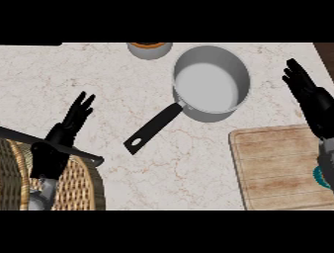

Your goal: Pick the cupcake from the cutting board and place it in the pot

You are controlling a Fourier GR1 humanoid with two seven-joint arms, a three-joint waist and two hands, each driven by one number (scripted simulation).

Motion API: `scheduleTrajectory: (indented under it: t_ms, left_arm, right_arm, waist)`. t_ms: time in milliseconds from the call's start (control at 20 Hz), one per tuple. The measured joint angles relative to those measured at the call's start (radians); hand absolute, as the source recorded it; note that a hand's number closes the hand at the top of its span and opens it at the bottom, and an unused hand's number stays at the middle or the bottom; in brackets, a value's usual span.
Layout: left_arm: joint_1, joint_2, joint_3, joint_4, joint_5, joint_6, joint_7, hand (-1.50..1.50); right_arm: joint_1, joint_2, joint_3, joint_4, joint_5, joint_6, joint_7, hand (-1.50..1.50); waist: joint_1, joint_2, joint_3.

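While both hands hold nothing, right hand (312,99) fingers straight, the cupcake (149,49) sits partly hidden below its wrist, on the cutting board (279,168). Likely light, soft; grip low at the sides. Left hand (64,131) open too.

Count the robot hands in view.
2. Left hand at lower left, over the wicker basket; right hand at right, above the cutting board. Both have straight fingers.

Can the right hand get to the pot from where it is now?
Probably yes: the right hand, fingers straight, sits just right of the pot with only bare counter between them, above the cutting board.
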Motion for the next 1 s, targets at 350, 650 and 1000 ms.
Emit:
scheduleTrajectory:
  t_ms: [350,650,1000]
  left_arm:
    - [0.000,-0.042,0.037,0.002,0.028,0.009,-0.084,0.00]
    - [0.053,-0.049,0.087,-0.021,0.087,0.005,-0.074,0.00]
    - [0.069,-0.053,0.109,-0.038,0.121,-0.014,-0.067,0.00]
  right_arm:
    - [0.000,-0.028,0.134,-0.101,-0.141,0.412,-0.052,1.50]
    - [0.082,-0.206,0.010,-0.173,-0.099,0.595,-0.430,-1.50]
    - [0.170,-0.447,-0.158,-0.189,-0.040,0.614,-0.635,-1.50]
  waist:
    - [0.019,-0.042,0.027]
    - [-0.024,-0.048,0.039]
    - [-0.032,-0.042,0.040]
